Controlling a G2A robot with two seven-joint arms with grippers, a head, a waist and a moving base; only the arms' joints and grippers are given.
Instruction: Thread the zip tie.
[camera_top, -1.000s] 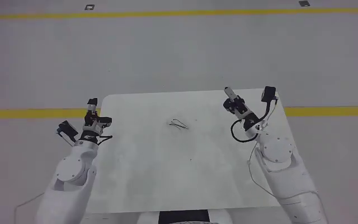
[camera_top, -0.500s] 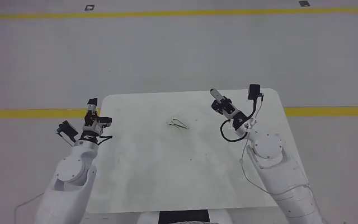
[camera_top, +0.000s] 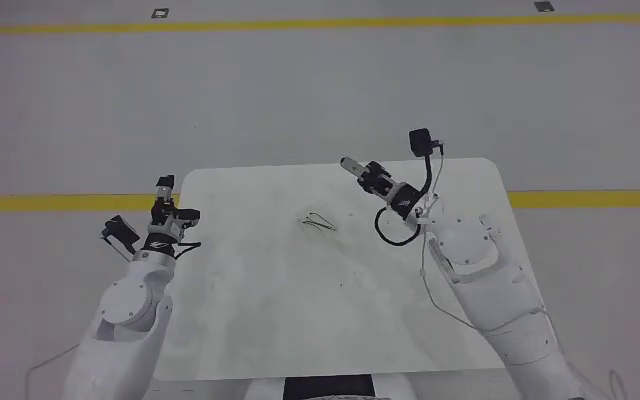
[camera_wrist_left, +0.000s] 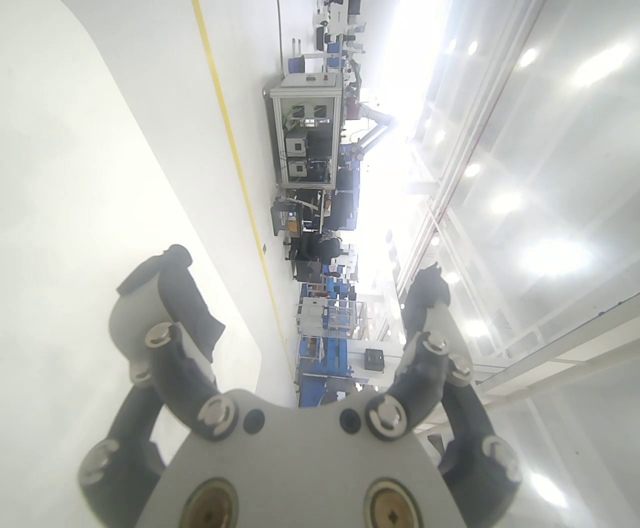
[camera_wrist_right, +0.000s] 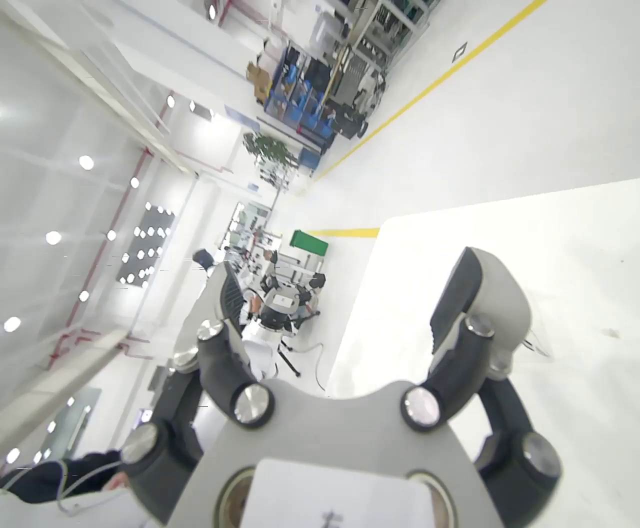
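- Fingers (camera_wrist_left: 150, 295) of the left gripper (camera_wrist_left: 300, 267) and the right gripper (camera_wrist_right: 345, 275) stand spread wide, nothing between them.
- White table (camera_top: 260, 300) takes up the middle.
- Right gripper hangs over its far side, right of centre; left gripper sits at its left edge.
- Zip tie (camera_top: 318, 221) lies flat near the table's middle, between both, untouched.

Zip tie (camera_top: 319, 221) on table (camera_top: 280, 320), right end effector (camera_top: 350, 164) to its right, left end effector (camera_top: 163, 186) far left
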